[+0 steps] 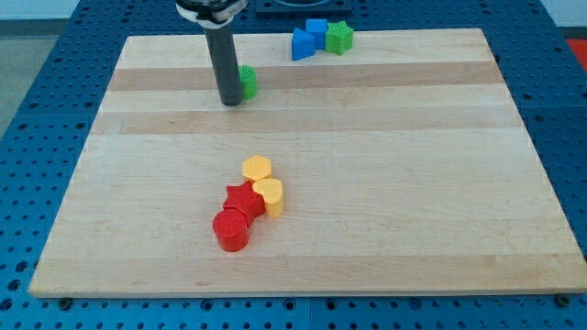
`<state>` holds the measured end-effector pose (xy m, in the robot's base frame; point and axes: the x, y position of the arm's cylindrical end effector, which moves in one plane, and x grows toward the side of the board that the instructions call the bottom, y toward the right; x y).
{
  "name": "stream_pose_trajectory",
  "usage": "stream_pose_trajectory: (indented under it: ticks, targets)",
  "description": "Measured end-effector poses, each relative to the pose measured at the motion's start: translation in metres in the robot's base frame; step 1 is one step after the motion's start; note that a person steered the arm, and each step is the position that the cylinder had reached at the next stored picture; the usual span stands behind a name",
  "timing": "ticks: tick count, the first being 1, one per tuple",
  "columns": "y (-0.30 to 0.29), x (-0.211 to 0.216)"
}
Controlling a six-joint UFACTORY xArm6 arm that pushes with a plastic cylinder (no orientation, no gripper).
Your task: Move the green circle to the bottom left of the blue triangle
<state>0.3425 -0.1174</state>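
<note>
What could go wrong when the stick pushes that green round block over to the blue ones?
My tip touches the green circle on its left side, a little below centre, so the round block could roll off to one side and slip away. The blue triangle sits close to the blue cube and the green star near the board's top edge, so a long push might knock them or shove one off.

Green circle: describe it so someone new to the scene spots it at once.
Start at the wooden board and go to its top-left part, where the dark rod comes down. The green circle sits against the right of my tip. The only other green block is star-like, beside the blue blocks.
</note>
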Motion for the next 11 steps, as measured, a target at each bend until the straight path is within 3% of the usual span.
stream_pose_trajectory:
  ticks: [1,3,5,8,9,10,11]
  targets:
    - [-0.05,0.0]
    - [0.012,-0.007]
    - [-0.03,-0.021]
    - [0.097,-0.025]
    - [0.1,-0.037]
    - [0.056,-0.02]
    - [0.042,-0.036]
